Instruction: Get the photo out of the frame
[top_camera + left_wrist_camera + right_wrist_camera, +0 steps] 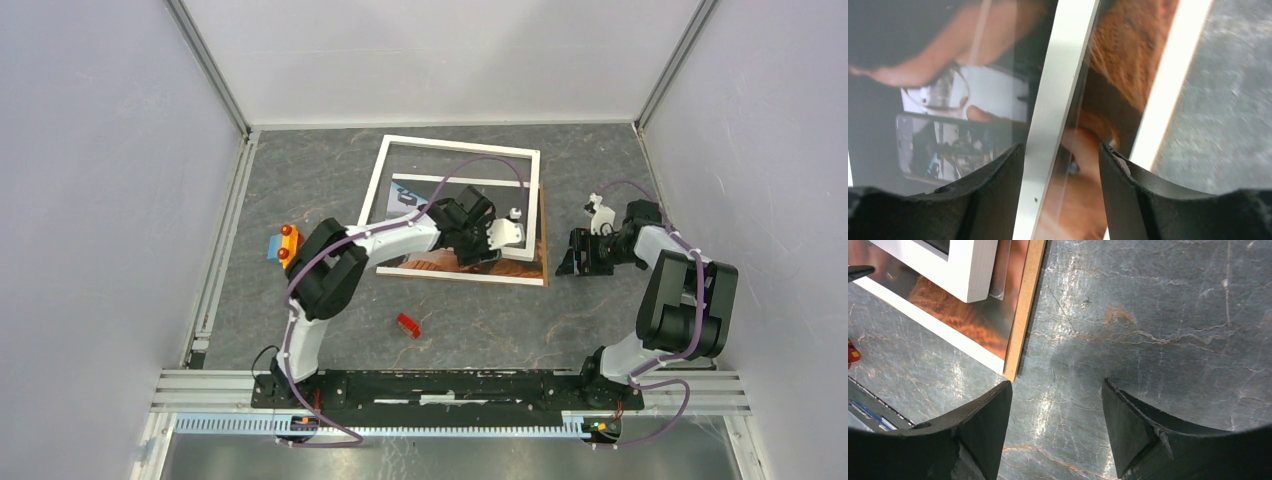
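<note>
**A:** Grey, stone-patterned worktop (500, 320). What lies furthest left of the frame?

**B:** A small blue and orange toy (283, 245), well to the left of the frame (460, 145). A little red piece (408, 325) lies towards the arms from the frame's near left corner, apart from it.

**A:** And the frame itself?

**B:** White, lying flat but shifted off what is under it. Its near bar crosses the photo (515, 265), so the photo's near strip shows outside the frame. The photo rests on a brown backing board (1025, 315), whose edge sticks out past the frame's right side.

**A:** The left jaws?

**B:** Over the frame's near bar, straddling it. One finger (998, 185) is just beside the bar; the other stands over the photo with a clear gap to the bar. They are apart, not clamped.

**A:** The right jaws?

**B:** Well parted too, with only bare worktop between them, just right of the frame's near right corner and the board's edge
</note>
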`<state>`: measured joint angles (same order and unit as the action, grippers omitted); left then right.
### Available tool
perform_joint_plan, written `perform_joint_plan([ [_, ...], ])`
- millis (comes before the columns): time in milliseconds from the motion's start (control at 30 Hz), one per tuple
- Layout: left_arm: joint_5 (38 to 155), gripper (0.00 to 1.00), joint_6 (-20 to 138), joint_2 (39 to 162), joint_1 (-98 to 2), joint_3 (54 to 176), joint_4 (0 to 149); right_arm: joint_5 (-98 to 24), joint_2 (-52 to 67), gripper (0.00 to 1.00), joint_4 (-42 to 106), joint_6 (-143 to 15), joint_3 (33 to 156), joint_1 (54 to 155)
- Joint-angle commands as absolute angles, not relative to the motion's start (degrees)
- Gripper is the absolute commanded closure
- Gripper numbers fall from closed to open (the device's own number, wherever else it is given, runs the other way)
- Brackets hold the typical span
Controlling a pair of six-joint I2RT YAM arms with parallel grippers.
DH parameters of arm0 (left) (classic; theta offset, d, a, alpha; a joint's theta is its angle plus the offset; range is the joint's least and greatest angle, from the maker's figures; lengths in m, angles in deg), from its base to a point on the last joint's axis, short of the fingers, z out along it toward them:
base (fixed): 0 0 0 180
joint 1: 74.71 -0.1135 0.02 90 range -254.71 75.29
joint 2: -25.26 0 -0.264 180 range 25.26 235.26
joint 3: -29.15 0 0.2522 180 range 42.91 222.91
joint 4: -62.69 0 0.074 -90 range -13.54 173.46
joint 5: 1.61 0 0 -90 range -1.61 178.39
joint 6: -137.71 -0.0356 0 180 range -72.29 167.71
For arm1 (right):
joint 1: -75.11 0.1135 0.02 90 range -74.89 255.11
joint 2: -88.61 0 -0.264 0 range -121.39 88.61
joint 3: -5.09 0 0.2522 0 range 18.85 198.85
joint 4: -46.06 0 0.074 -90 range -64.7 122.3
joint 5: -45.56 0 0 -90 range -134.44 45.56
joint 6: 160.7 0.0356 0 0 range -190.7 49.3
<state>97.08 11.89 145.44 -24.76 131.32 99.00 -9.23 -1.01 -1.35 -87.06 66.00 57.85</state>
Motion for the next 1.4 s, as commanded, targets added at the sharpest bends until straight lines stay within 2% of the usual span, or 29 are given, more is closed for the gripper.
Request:
perform_joint_plan([
  [0,105.30,0.39,14.07,134.72,-25.96,126.09,98.16,-7.16,-0.61,0.29,-1.68,-87.40,63.66,57.84],
  [167,104.64,0.40,13.59,131.11,-24.52,120.46,96.14,-2.23,-0.95,0.36,-0.93,-87.18,62.37,58.06],
  [333,107.44,0.49,12.10,131.50,-22.54,118.50,94.41,1.80,-1.60,0.40,-0.92,-87.06,62.09,59.72],
  [533,102.76,0.55,11.36,137.27,-18.64,121.80,92.03,2.47,-1.85,0.47,-0.96,-86.96,61.59,60.56],
  [633,101.32,0.54,12.02,139.50,-17.43,123.10,90.87,2.59,-1.90,0.47,-1.29,-87.14,61.07,60.63],
  [767,99.20,0.44,12.39,141.33,-16.03,123.17,88.10,2.67,-1.92,0.47,-1.00,-86.88,60.68,60.73],
  [867,97.57,0.44,13.51,142.55,-15.50,123.97,86.63,2.85,-2.15,0.47,-1.27,-86.93,60.94,60.65],
  [1100,93.22,0.55,14.53,143.41,-15.07,124.98,85.28,2.94,-1.69,0.47,-1.55,-87.30,60.94,60.69],
  [1367,95.80,0.67,15.54,139.93,-16.02,124.34,86.73,2.89,-1.26,0.45,-1.36,-87.31,60.69,60.66],
])
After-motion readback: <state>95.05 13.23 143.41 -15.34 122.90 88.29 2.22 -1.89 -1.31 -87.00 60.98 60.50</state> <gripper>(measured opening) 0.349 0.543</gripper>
